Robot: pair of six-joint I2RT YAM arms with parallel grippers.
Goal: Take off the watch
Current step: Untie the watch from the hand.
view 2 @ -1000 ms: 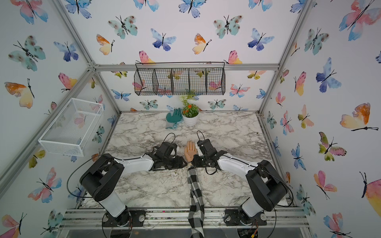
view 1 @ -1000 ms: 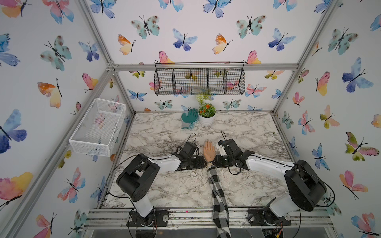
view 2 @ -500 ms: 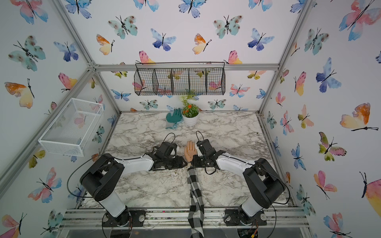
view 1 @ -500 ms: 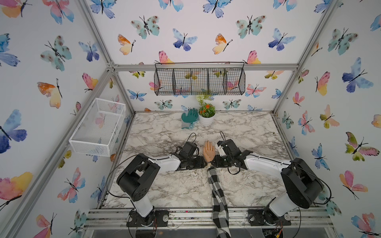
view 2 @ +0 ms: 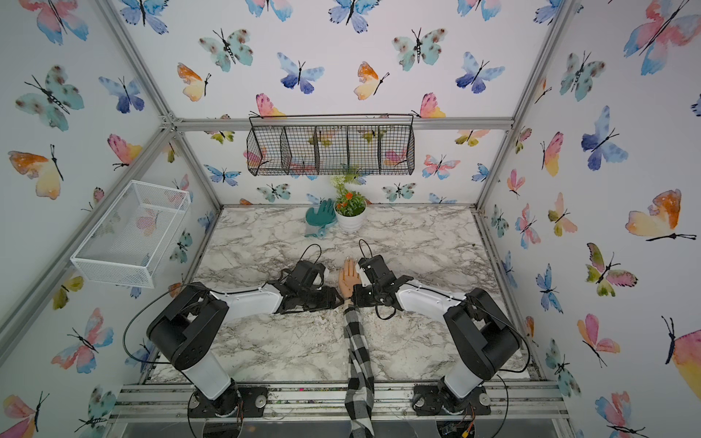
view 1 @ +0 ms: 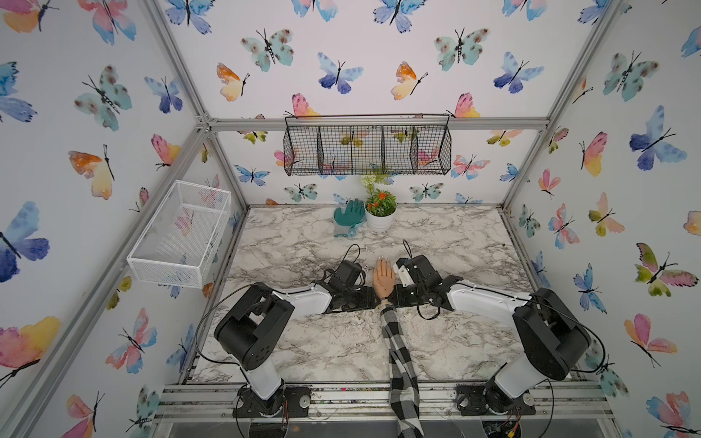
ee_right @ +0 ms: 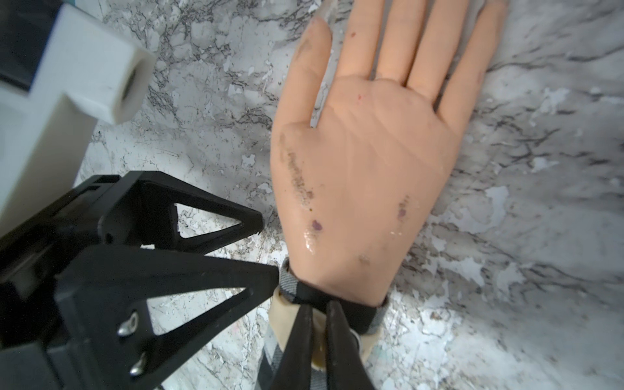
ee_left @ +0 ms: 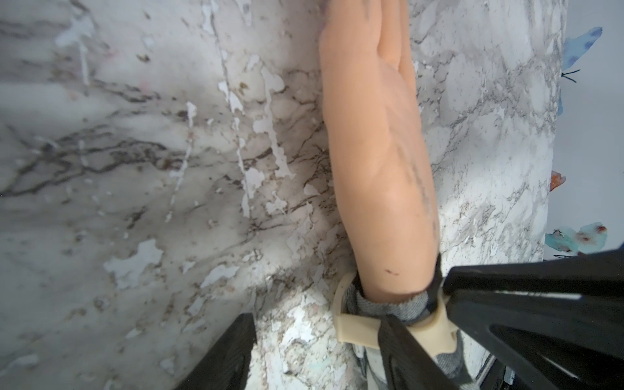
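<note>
A mannequin hand [view 1: 384,278] [view 2: 348,282] lies palm up on the marble table, its arm in a black-and-white checked sleeve [view 1: 398,352]. The watch [ee_right: 282,314] shows only as a beige strap [ee_left: 358,327] round the wrist, over the sleeve cuff; its case is hidden. My right gripper [ee_right: 319,305] [view 1: 392,299] comes in from the right and is shut on the strap on top of the wrist. My left gripper [ee_left: 317,319] [view 1: 373,299] is at the wrist's left side, open. One of its fingers [ee_left: 398,341] rests on the strap, and bare marble shows between the two.
At the back of the table stand a teal glove [view 1: 349,218] and a white potted plant [view 1: 380,212]. A black wire basket [view 1: 366,149] hangs on the back wall, a white wire basket [view 1: 182,235] on the left wall. Both arms lie low across the table's middle.
My right gripper has closed its jaws onto the strap at the wrist. The left gripper and the hand have stayed in place.
</note>
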